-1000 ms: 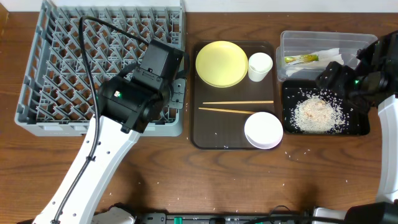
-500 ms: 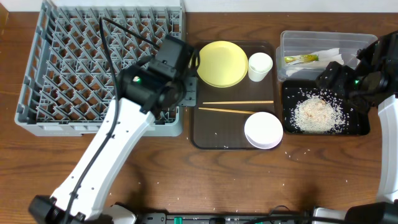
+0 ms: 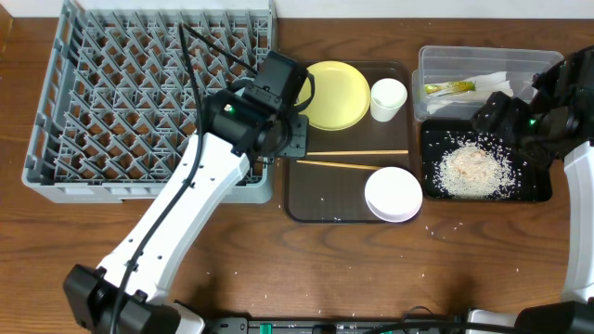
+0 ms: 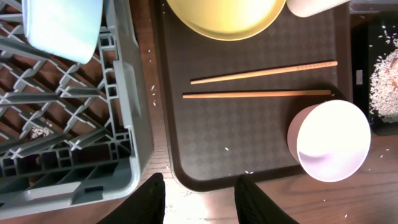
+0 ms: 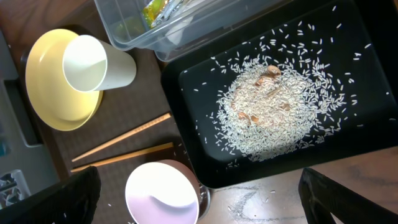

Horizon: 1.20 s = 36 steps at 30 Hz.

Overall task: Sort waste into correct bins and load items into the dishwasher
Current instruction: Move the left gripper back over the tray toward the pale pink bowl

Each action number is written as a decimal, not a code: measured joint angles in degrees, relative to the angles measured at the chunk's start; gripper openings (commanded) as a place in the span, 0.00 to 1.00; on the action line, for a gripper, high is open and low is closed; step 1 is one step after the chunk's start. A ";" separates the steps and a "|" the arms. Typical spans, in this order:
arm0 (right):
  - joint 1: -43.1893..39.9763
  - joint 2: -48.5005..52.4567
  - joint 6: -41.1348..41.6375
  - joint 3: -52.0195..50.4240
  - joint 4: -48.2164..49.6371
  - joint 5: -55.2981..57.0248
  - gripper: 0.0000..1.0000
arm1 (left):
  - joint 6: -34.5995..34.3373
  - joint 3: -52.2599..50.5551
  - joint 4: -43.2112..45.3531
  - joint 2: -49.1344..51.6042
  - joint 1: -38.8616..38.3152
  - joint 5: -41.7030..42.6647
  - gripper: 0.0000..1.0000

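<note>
Over the left edge of the brown tray [image 4: 249,143], beside the wall of the dish rack [image 4: 134,93], my left gripper [image 4: 200,186] hangs, fingers [image 4: 152,199] apart and empty. Chopsticks [image 4: 258,94] lie ahead between yellow plate [image 4: 217,15] and white bowl [image 4: 333,140]; the light blue bowl [image 4: 62,25] sits in the rack. My forearm slants across the rack's corner. My right gripper [image 5: 199,199] gapes wide.

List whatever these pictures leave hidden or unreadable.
Light blue bowl: cut off by the top edge in the left wrist view; overhead, the left arm covers it.
Left fingers: overhead, hidden under the arm's own body.
Clear tub: overhead, the right arm covers its right end; napkins inside too blurred to count.
White cup: left wrist view, mostly cut off at the top edge.
</note>
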 measured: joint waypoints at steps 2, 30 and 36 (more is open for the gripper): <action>0.00 0.00 0.00 0.00 -0.02 0.00 0.99 | -0.33 0.00 0.13 0.61 -0.17 0.00 0.39; 0.00 0.00 0.02 0.00 -0.02 0.00 0.99 | -1.25 0.00 2.54 5.86 -2.95 0.17 0.39; 0.00 0.00 0.02 0.00 0.00 0.00 0.99 | -1.25 0.00 2.54 5.86 -2.95 0.17 0.39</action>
